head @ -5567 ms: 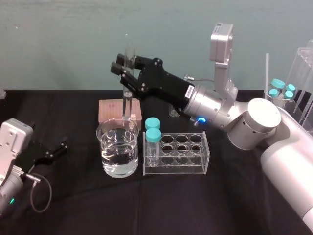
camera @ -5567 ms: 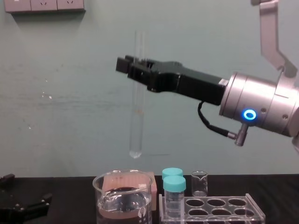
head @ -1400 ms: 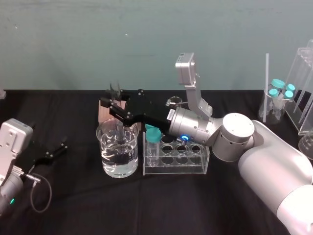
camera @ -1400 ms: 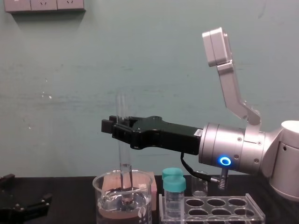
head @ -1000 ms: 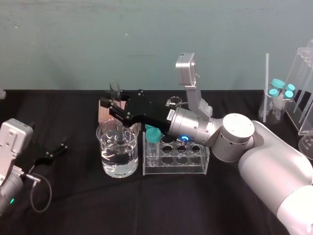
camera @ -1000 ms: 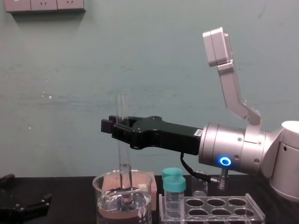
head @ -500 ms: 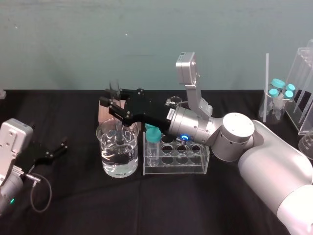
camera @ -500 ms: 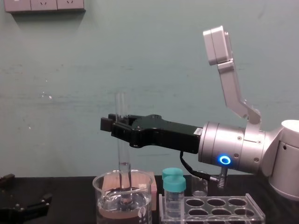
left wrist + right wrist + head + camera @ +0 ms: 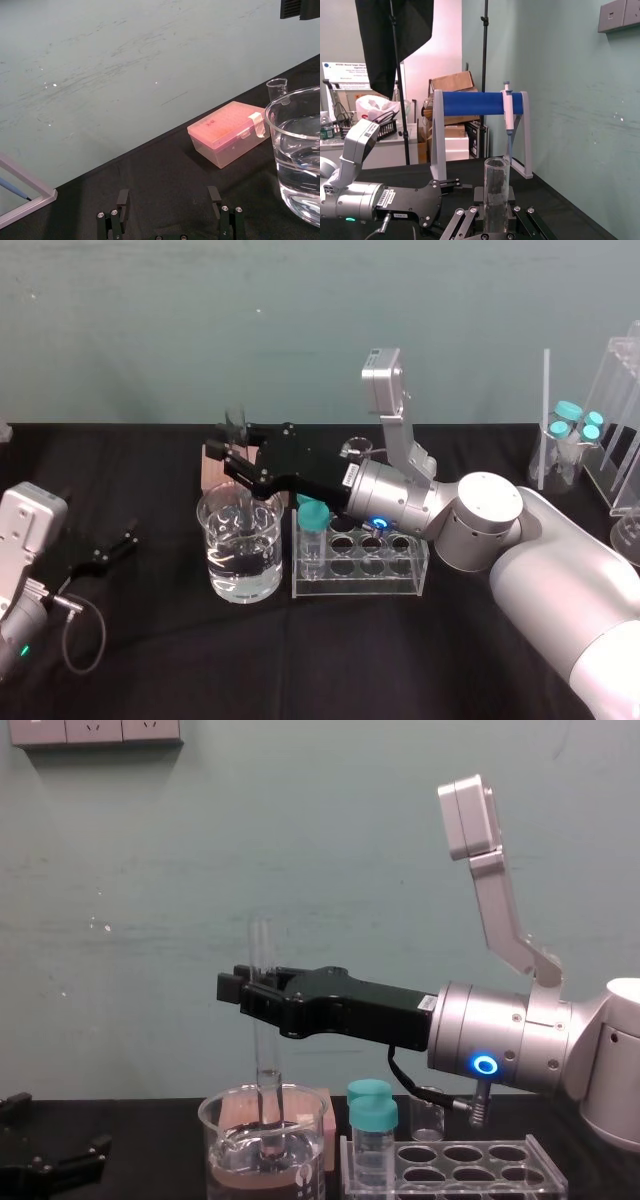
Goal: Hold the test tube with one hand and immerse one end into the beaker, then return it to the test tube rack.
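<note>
In the head view the right claw point(image 9: 228, 456) reaches over the beaker point(image 9: 240, 558), clamped on the test tube point(image 9: 243, 512); the clear glass is hard to make out against the black fingers, just left of the test tube rack point(image 9: 360, 565) on the table point(image 9: 300, 660). The left claw point(image 9: 108, 548) rests on the table, well apart. In the chest view the tube point(image 9: 263, 1040) stands upright, its round end dipped in the beaker's water, and the beaker's base is cut off by the lower edge. In the left wrist view the left claw point(image 9: 169, 205) has its fingers apart around nothing, with the beaker point(image 9: 300, 165) cropped at the edge. In the right wrist view the fingers pinch the tube point(image 9: 496, 192) below its open mouth, its lower end hidden
</note>
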`<state>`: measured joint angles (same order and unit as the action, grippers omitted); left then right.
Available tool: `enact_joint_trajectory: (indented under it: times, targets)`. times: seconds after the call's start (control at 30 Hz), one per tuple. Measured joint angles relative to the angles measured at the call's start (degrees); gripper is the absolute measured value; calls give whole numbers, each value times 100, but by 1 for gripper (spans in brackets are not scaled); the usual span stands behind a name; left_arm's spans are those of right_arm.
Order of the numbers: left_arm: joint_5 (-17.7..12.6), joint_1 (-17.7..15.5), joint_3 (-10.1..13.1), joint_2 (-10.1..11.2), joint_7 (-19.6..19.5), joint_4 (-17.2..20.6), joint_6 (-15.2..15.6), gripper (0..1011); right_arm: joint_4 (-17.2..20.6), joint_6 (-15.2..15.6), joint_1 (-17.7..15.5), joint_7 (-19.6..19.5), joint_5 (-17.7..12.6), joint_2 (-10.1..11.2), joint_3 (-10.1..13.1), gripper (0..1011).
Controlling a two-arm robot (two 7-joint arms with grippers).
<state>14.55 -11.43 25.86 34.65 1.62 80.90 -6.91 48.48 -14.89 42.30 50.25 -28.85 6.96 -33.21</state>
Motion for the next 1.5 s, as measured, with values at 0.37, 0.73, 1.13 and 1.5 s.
enact_joint_trajectory:
  times: [0.37,0.73,1.13,1.5]
  targets:
    - [0,0,0,0,0,0,0,1000,-5,13,-3,-5,-10,1,-13,242]
    - [0,0,0,0,0,0,0,1000,-40,15,5,-1,-19,-11,-18,241]
    - [0,0,0,0,0,0,0,1000,-68,14,10,18,-31,-16,-18,241]
    - [0,0,0,0,0,0,0,1000,-74,8,7,32,-41,-12,-11,242]
